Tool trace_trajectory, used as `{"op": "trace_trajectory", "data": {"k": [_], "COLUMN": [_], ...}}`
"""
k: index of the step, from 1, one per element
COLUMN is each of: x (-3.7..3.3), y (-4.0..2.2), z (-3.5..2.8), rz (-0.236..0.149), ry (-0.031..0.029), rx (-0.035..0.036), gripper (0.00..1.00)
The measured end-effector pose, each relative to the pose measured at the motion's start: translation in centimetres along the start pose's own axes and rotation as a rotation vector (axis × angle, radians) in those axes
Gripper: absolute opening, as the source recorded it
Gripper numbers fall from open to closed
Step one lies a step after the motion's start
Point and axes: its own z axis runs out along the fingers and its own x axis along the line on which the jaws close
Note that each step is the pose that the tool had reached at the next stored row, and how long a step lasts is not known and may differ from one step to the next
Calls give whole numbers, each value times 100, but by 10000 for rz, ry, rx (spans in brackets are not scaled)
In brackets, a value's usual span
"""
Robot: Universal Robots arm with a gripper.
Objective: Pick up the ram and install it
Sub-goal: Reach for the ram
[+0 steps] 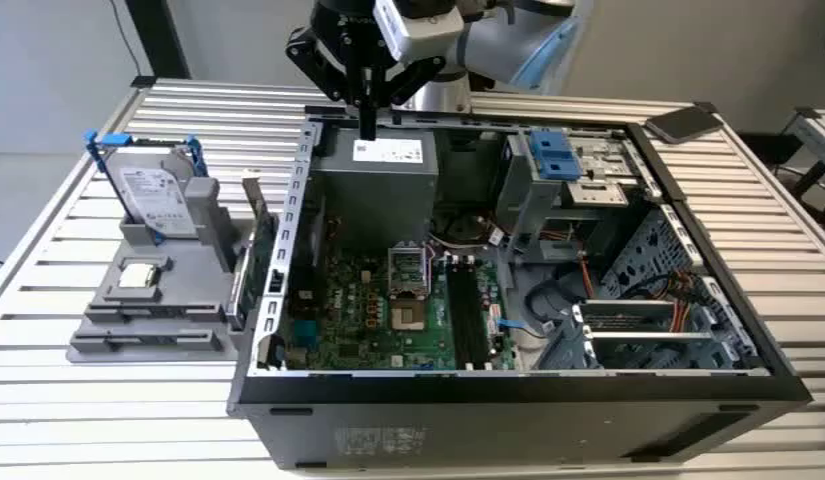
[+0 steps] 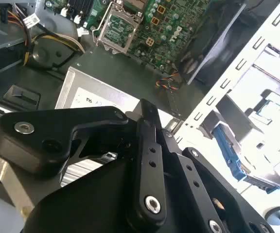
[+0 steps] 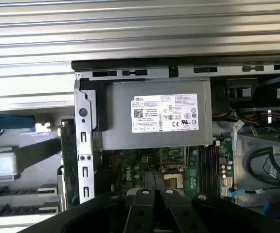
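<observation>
While the tool (image 1: 368,130) hangs closed above the case (image 1: 519,420), ram is indistinct.

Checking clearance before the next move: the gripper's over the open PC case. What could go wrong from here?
1. The gripper hangs over the power supply; a straight descent would likely strike it rather than reach the memory slots.
2. The case wall stands close beside the gripper, so a sideways move may clip it.
3. A blue cable lies beside the slots and could snag.

Green motherboard (image 1: 365,300), grey power supply (image 1: 372,195) with white label (image 1: 388,151), black gripper (image 1: 369,130), ribbed silver table (image 1: 92,420)
</observation>
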Motion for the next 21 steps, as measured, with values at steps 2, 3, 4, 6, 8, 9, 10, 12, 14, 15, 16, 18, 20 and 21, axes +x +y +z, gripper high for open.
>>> {"op": "trace_trajectory", "data": {"k": [2, 3, 4, 6, 8, 9, 10, 12, 14, 15, 16, 18, 20, 21], "x": [0, 0, 0, 0, 0, 0, 0, 0, 0, 0, 0, 2, 19, 30], "y": [0, 0, 0, 0, 0, 0, 0, 0, 0, 0, 0, 0, -1, -2], "z": [0, 0, 0, 0, 0, 0, 0, 0, 0, 0, 0, 0, 0, -1], "rz": [0, 0, 0, 0, 0, 0, 0, 0, 0, 0, 0, 0, 1, 0], "ry": [0, 0, 0, 0, 0, 0, 0, 0, 0, 0, 0, 0, 0, 1], "rx": [0, 0, 0, 1, 0, 0, 0, 0, 0, 0, 0, 0, 0, 1], "gripper": [0, 0, 0, 0, 0, 0, 0, 0, 0, 0, 0, 0, 0, 0]}}
